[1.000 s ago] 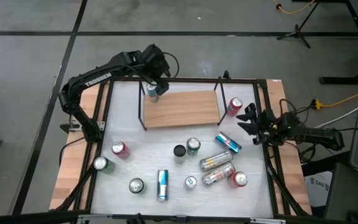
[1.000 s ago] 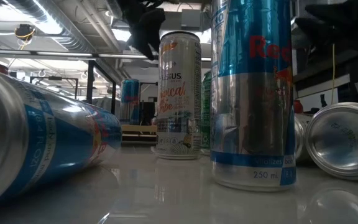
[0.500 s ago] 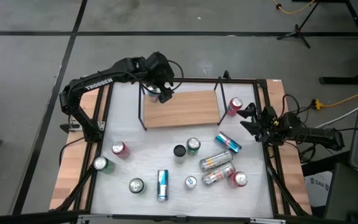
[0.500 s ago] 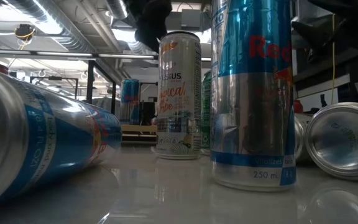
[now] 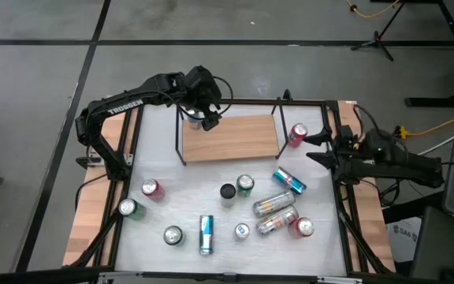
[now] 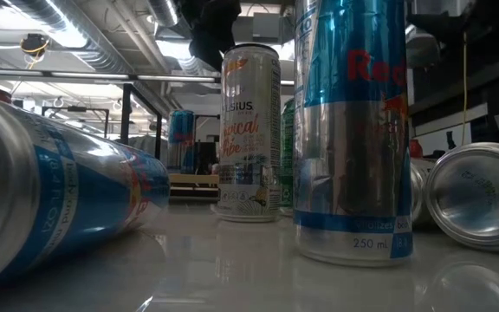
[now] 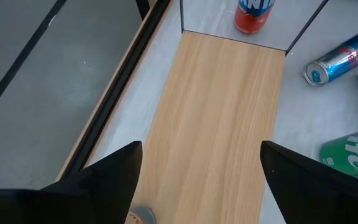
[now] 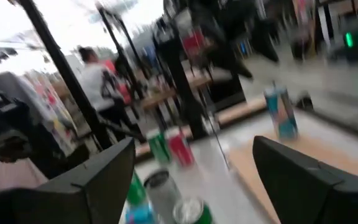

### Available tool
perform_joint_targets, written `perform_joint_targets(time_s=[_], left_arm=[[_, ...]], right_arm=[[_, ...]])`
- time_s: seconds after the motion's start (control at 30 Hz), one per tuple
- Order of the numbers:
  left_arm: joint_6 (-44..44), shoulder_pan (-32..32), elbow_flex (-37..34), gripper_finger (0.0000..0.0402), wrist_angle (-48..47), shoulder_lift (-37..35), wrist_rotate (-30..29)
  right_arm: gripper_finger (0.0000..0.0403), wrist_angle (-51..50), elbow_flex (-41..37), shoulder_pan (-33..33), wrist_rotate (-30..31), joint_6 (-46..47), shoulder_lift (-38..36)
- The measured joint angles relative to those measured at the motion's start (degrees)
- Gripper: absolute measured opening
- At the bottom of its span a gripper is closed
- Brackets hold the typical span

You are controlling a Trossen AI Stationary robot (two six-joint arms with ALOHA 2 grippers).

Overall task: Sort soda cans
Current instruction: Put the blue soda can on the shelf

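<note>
- Up at the far side, the left pincer hangs with fingers spread over a wooden shelf, holding nothing; a blue-and-silver can stands at the shelf's left end beneath it.
- Right pincer sits at the bench's right edge, fingers apart, empty, just beside an upright red can.
- Other soda cans lie and stand scattered across the white bench's near half.
- Grey floor surrounds the bench.

Even overhead light, soft shadows; glare on near cans; right wrist view motion-blurred
</note>
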Motion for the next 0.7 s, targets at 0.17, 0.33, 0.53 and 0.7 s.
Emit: perform_joint_targets(time_s=[0.17, 0.33, 0.53, 0.7], left_arm=[[0.0, 0.0, 0.0, 0.0316, 0.0, 0.0, 0.0], [0.0, 0.0, 0.0, 0.0316, -0.1, 0.0, 0.0], [0.1, 0.0, 0.0, 0.0316, -0.1, 0.0, 0.0], [0.2, 0.0, 0.0, 0.0316, -0.1, 0.0, 0.0]], right_arm=[[0.0317, -13.8, 7.4, 0.0, -0.5, 5.6, 7.8], [0.0317, -22.1, 11.0, 0.0, -1.8, 8.8, 15.9], [0.0317, -26.4, 11.8, 0.0, -4.5, 10.4, 23.2], [0.0317, -31.1, 11.8, 0.0, -4.3, 12.0, 28.8]])
